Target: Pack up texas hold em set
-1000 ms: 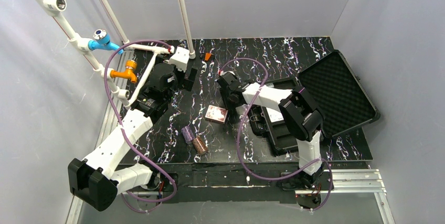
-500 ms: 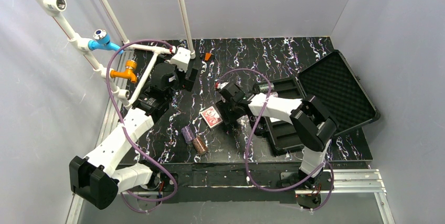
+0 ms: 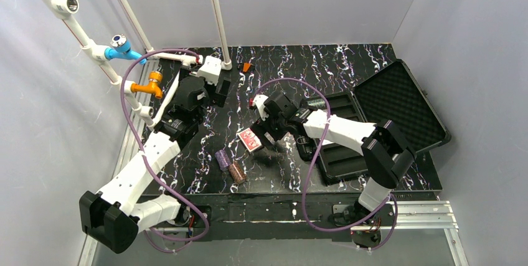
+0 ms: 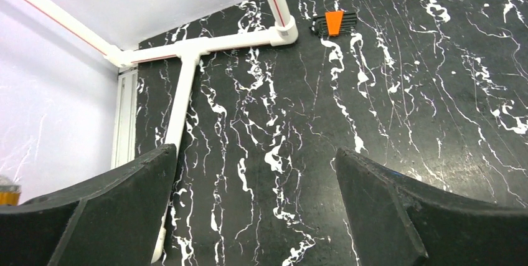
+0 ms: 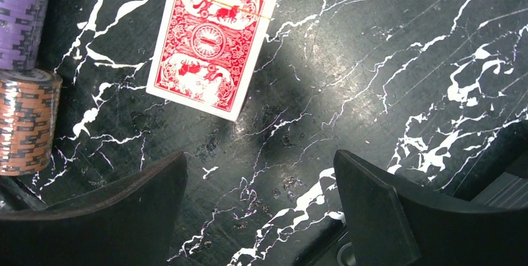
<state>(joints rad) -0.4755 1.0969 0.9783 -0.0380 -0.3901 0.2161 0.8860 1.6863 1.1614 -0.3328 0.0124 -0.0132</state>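
Observation:
A red-backed card deck (image 3: 249, 140) (image 5: 213, 40) lies flat on the black marbled table. Just right of it hovers my right gripper (image 3: 269, 134) (image 5: 260, 165), open, nothing between its fingers. A purple chip stack (image 3: 222, 159) (image 5: 23, 17) and a brown chip stack (image 3: 237, 172) (image 5: 26, 121) lie on their sides below-left of the deck. The open black case (image 3: 380, 119) sits at the right, foam lid raised, with chips in its tray (image 3: 314, 103). My left gripper (image 3: 225, 90) (image 4: 256, 159) is open over bare table at the back left.
An orange-and-black tool (image 3: 246, 66) (image 4: 334, 23) lies near the back wall. White pipe frame (image 3: 187, 60) (image 4: 187, 85) with blue and orange valves runs along the left side. Purple cables loop over both arms.
My right gripper opened and let go of the card deck, which now lies a little lower-left and turned. The right arm rose a little. The left arm barely moved.

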